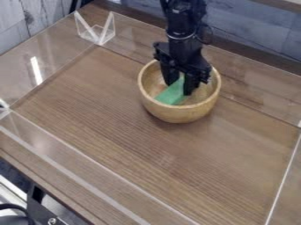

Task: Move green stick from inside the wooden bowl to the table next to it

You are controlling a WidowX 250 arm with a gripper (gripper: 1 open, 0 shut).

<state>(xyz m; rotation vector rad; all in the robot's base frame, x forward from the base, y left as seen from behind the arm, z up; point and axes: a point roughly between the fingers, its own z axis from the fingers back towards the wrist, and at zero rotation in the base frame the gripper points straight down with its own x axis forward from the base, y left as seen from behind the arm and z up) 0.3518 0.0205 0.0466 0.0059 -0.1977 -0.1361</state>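
The wooden bowl (174, 112) stands on the dark table (118, 154), right of centre toward the back. Inside it the green stick (172, 95) leans tilted, its lower end near the bowl's floor. My gripper (185, 85) points down into the bowl from above, its black fingers (192, 81) drawn together on the stick's upper end. The top part of the stick is hidden behind the fingers.
Clear plastic walls (33, 66) run around the table's edges. A small clear plastic piece (94, 29) stands at the back left corner. Bare wood-grain surface lies left of and in front of the bowl.
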